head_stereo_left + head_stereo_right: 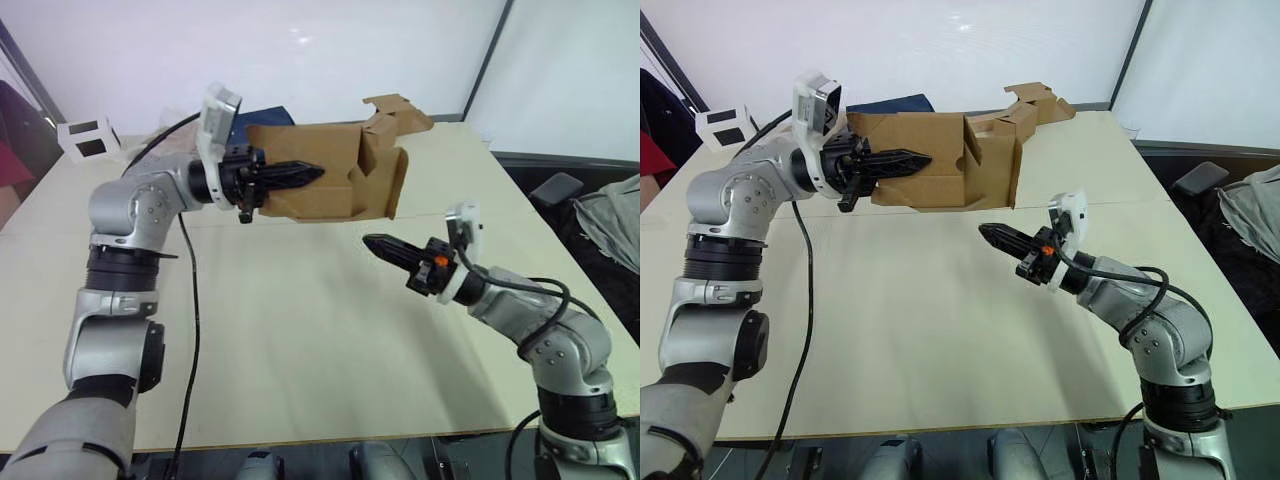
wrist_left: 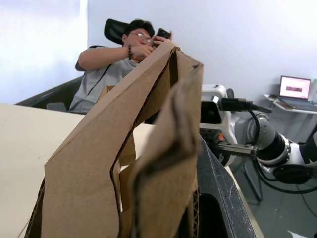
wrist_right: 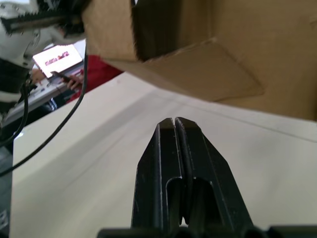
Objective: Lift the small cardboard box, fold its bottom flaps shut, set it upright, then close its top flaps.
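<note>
Above table [image 1: 300, 340], box [image 1: 325, 175] held aloft on its side, long axis running left-right, clear of surface. Left gripper [image 1: 300, 175] clamped on box's near wall, one finger outside, other presumably inside. Open end with loose flaps [image 1: 385, 175] faces robot's right; more flaps [image 1: 400, 110] jut up behind. Right gripper [image 1: 385, 247] pinched closed, empty, below and just right of flapped end, tip pointing toward it. Right arm nearer flaps; likely next: push flap inward.
</note>
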Robot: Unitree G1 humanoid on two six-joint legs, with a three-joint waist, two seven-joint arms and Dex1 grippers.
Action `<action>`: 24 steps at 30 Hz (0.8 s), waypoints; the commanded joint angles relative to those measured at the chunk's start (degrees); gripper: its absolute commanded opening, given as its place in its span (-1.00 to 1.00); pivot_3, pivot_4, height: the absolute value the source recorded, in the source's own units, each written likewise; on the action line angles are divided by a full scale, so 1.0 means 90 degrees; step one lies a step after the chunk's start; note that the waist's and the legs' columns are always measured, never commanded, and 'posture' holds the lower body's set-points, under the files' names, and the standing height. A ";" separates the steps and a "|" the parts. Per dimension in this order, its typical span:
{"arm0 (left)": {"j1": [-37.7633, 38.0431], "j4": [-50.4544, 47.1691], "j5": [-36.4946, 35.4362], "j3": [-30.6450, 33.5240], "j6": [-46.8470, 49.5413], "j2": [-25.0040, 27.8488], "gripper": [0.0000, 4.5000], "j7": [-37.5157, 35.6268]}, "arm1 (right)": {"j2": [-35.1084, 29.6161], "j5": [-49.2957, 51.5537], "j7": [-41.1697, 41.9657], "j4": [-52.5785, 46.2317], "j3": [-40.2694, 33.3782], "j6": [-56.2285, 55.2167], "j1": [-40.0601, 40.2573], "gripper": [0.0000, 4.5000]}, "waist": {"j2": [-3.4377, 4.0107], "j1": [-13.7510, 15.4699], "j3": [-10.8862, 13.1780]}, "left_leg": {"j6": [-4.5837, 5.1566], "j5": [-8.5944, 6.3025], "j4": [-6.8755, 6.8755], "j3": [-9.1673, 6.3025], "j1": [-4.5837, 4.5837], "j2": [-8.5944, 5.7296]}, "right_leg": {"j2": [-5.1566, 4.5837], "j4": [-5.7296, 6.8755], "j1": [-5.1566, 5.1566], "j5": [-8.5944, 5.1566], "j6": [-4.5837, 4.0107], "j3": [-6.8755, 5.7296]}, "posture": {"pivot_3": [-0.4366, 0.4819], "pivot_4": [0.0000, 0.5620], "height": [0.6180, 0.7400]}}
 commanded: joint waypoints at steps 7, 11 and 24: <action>0.0049 -0.0356 -0.0177 0.0055 0.0093 0.0001 -1.00 0.0009 | 0.0283 0.0270 -0.0146 0.0066 -0.0310 -0.0168 -0.0361 -0.99 | 0.0000 0.0001 0.0000 | 0.0000 0.0000 0.0000 0.0000 0.0000 0.0000 | 0.0000 0.0000 0.0000 0.0000 0.0000 0.0000 | -0.05 -0.47 1.00; 0.0061 -0.0308 -0.0149 0.0020 0.0055 -0.0062 -1.00 -0.0038 | 0.0350 0.0419 -0.0214 0.0034 -0.0319 -0.0140 -0.0416 -0.99 | 0.0000 0.0002 0.0000 | 0.0000 0.0000 0.0000 0.0000 0.0000 0.0000 | -0.0001 0.0001 0.0000 0.0000 0.0000 0.0000 | -0.05 -0.47 1.00; 0.0062 -0.0298 -0.0133 -0.0035 0.0057 -0.0208 -1.00 -0.0132 | 0.0485 0.0411 -0.0087 0.0215 -0.0014 -0.0210 -0.0789 -0.99 | 0.0000 -0.0004 0.0000 | 0.0000 0.0000 0.0000 0.0000 0.0000 0.0000 | -0.0001 0.0000 -0.0001 0.0000 0.0000 0.0000 | -0.05 -0.47 1.00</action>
